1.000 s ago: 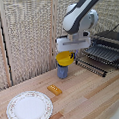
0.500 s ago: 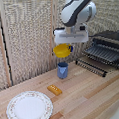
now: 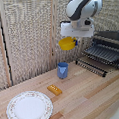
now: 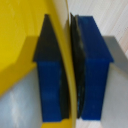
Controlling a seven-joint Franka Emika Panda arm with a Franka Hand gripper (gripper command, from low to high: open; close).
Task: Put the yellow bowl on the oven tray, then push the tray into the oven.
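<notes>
Nearest the camera in the exterior view, a white floral-rimmed plate (image 3: 29,107) is lying on the wooden table (image 3: 92,101), with a small orange-yellow block (image 3: 54,90) sitting just beyond it. Further back, a blue cup (image 3: 62,70) is standing upright on the boards. None of these is being touched.

Above the cup and toward the exterior view's right, the grabber (image 3: 73,38) is hanging from the white arm and carrying the yellow dish (image 3: 67,43) well clear of the table. The wrist view is showing how: the blue-tipped fingers (image 4: 94,67) are pressing together on the dish's thin rim (image 4: 66,60), one inside the wall and one outside, so the hand is clamped on the dish.

Beyond, at the exterior view's right, the baking sheet (image 3: 98,57) of dark bars is sticking out from the mouth of the oven (image 3: 110,43), with nothing resting on it.

Judging by this, the reach and the gentle grip are done, and the dish is partway through its carry, not yet over the sheet. Setting it down, taking hold of the sheet's edge, sliding it in and letting go are all remaining.
</notes>
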